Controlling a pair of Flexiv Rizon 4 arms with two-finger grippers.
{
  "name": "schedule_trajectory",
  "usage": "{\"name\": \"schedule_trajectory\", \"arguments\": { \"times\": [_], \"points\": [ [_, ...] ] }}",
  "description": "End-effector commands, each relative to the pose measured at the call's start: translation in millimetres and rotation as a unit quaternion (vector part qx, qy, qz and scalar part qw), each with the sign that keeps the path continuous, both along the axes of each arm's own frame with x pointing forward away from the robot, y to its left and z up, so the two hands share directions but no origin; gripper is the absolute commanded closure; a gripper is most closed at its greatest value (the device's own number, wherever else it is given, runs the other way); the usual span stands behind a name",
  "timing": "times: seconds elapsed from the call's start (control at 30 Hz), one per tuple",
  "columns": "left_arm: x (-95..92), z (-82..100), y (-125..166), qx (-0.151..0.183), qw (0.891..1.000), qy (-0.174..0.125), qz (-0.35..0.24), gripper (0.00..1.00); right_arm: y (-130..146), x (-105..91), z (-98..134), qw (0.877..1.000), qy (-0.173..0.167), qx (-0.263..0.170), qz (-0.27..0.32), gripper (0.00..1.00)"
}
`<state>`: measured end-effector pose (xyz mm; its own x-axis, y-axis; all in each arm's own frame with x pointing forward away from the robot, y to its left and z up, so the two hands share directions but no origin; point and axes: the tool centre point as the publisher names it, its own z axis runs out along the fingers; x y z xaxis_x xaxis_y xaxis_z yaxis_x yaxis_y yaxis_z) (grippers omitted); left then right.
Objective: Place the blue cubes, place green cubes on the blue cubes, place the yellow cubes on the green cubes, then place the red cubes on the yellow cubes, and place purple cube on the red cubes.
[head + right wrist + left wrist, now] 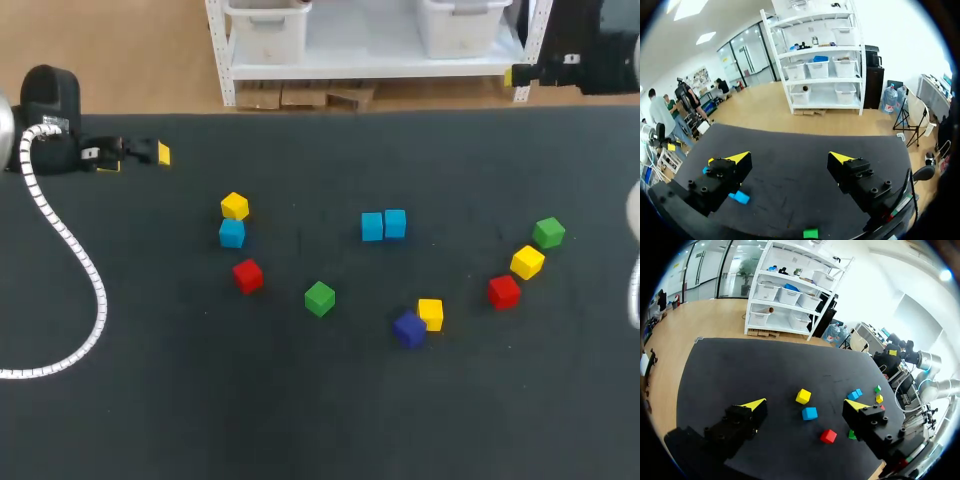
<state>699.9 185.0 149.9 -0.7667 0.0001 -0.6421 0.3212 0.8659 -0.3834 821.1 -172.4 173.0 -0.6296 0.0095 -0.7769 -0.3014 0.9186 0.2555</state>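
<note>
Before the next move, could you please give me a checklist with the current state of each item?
1. Left gripper open and empty: ok.
2. Right gripper open and empty: ok.
3. Two blue cubes side by side mid-table: ok.
4. Third blue cube joined to them: not ok, it sits next to a yellow cube.
5. Middle green cube clear of neighbours: ok.
</note>
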Motion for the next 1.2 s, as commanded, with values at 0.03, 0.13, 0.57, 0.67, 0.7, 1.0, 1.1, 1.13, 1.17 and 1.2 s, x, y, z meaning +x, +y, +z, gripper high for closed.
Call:
{"name": "schedule_trajectory", "arguments": {
  "times": [0.03,0.13,0.57,0.67,0.7,1.0,1.1,1.13,1.17,1.2],
  "points": [
    [0.0,0.0,0.0,0.0,1.0,0.0,0.0,0.0,5.5,9.2,-4.3,0.997,-0.057,0.005,-0.042,0.0],
    [0.0,0.0,0.0,0.0,1.0,0.0,0.0,0.0,0.8,13.3,-1.1,0.996,-0.065,0.011,-0.054,0.0],
    [0.0,0.0,0.0,0.0,1.0,0.0,0.0,0.0,-26.7,21.2,10.8,0.99,-0.089,0.04,-0.107,0.0],
    [0.0,0.0,0.0,0.0,1.0,0.0,0.0,0.0,-33.3,23.7,13.3,0.988,-0.092,0.042,-0.115,0.0],
    [0.0,0.0,0.0,0.0,1.0,0.0,0.0,0.0,-34.1,24.0,13.7,0.988,-0.093,0.042,-0.116,0.0],
    [0.0,0.0,0.0,0.0,1.0,0.0,0.0,0.0,-34.6,24.3,14.4,0.988,-0.094,0.041,-0.116,0.0],
    [0.0,0.0,0.0,0.0,1.0,0.0,0.0,0.0,-34.6,24.3,14.4,0.988,-0.094,0.041,-0.116,0.0],
    [0.0,0.0,0.0,0.0,1.0,0.0,0.0,0.0,-34.6,24.3,14.4,0.988,-0.094,0.041,-0.116,0.0],
    [0.0,0.0,0.0,0.0,1.0,0.0,0.0,0.0,-34.6,24.3,14.4,0.988,-0.094,0.041,-0.116,0.0],
    [0.0,0.0,0.0,0.0,1.0,0.0,0.0,0.0,-34.6,24.3,14.4,0.988,-0.094,0.041,-0.116,0.0]
  ]
}}
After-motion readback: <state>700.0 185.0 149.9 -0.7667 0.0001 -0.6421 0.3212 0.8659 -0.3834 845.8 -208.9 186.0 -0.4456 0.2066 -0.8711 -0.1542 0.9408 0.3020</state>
